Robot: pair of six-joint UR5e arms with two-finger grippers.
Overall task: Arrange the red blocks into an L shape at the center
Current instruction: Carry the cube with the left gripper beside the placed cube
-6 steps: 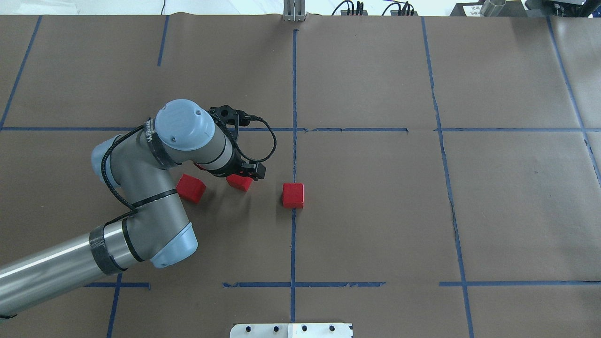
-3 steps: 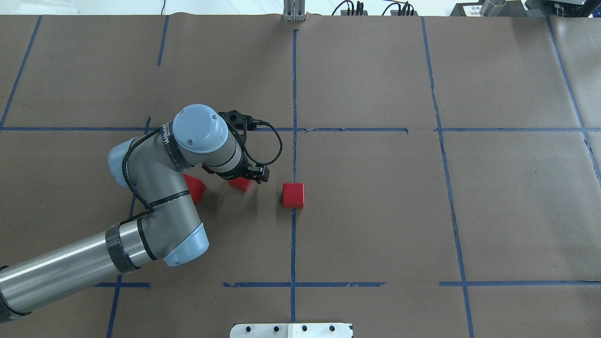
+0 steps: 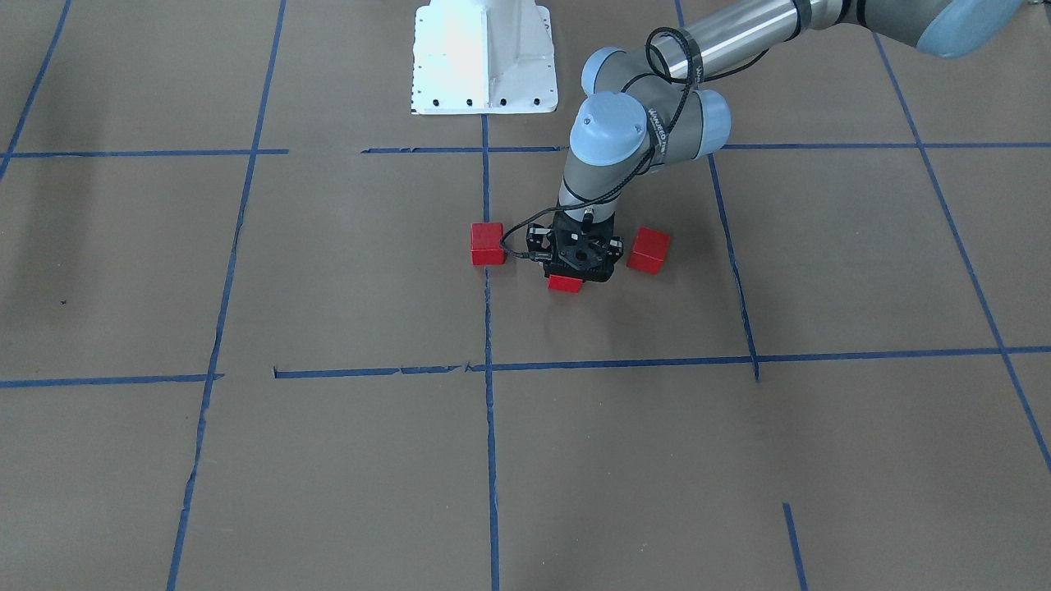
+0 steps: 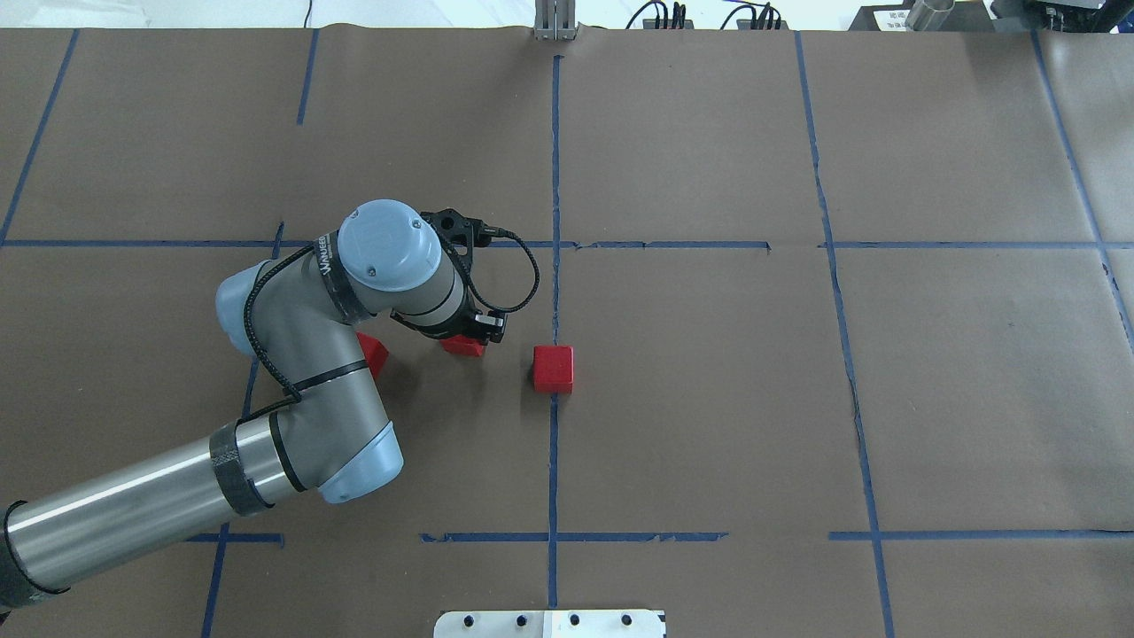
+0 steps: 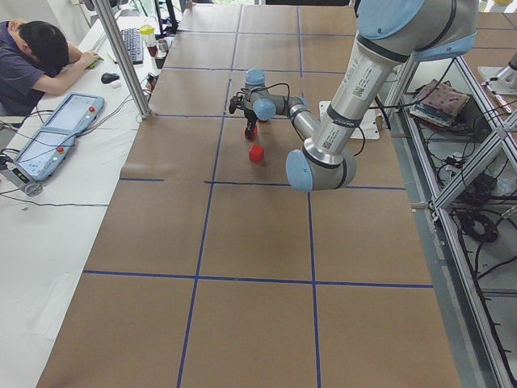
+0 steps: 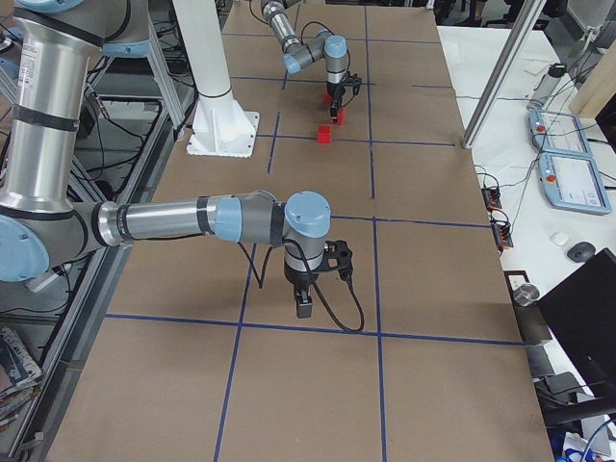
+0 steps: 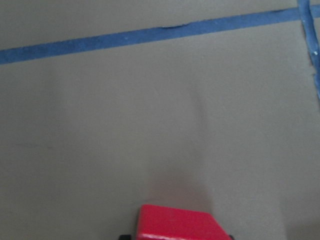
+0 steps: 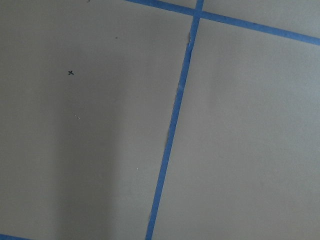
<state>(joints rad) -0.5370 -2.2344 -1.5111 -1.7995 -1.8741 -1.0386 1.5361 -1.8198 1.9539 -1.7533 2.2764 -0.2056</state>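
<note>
The left end effector [image 3: 570, 272] points straight down at the surface [image 4: 709, 399] and is closing around the middle block [image 3: 565, 285]. The left wrist view shows that block's top face at the bottom edge, with a dark fingertip at each lower corner. Whether the block rests on the paper or hangs just above it cannot be told.

The centre block [image 4: 553, 369] sits squarely on the middle tape line [image 4: 553, 461], near the middle block, with only bare paper between them. The outer block [image 3: 649, 249] lies just beside the end effector on the far side from the centre block. From overhead the left arm [image 4: 301, 372] hides part of it. A black cable [image 4: 524, 288] loops off the wrist towards the middle line. The white base plate [image 3: 484, 57] stands well apart from the blocks.

The right end effector [image 6: 304, 308] hangs some way above the surface, well apart from all three blocks. It shows only from the side, but its fingers are wide apart. An operator [image 5: 36, 52] leans head-down on a white bench beside the surface.

The blocks are small matte bright red cubes. The surface is flat brown paper, marked into large squares by blue tape that is ragged and broken in places. The arm is a polished metal tube with grey joints and pale blue caps.
</note>
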